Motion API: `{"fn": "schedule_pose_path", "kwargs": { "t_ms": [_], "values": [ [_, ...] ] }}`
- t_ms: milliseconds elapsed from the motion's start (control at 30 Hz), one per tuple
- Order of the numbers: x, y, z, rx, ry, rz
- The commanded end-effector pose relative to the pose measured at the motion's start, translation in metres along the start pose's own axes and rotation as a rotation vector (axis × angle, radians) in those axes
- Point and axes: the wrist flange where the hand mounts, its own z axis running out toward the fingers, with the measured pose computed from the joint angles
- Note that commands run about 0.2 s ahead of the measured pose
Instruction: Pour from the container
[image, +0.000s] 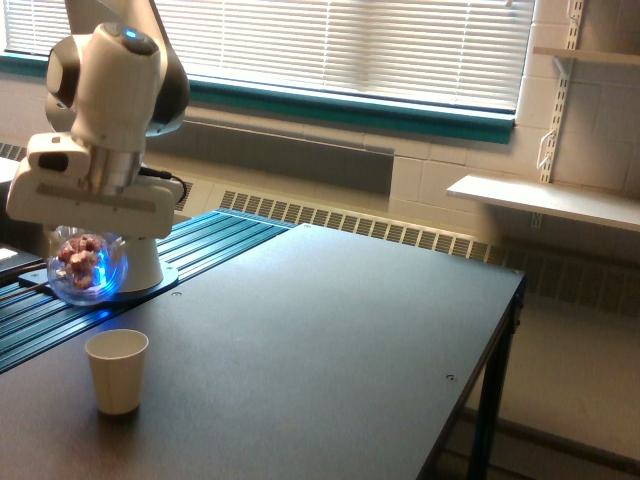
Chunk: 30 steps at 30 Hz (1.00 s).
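Container in claw, no label legible.
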Motion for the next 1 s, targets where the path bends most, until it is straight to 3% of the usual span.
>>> {"fn": "schedule_pose_path", "kwargs": {
  "t_ms": [33,700,867,1000],
  "values": [
    [0.005,-0.015,-0.001,-0.014,-0.027,-0.016],
    [-0.007,-0.034,0.013,-0.049,-0.095,-0.043],
    [-0.020,-0.035,0.023,-0.103,-0.128,-0.084],
    [-0.021,-0.037,0.025,-0.102,-0.163,-0.097]
  ]
}}
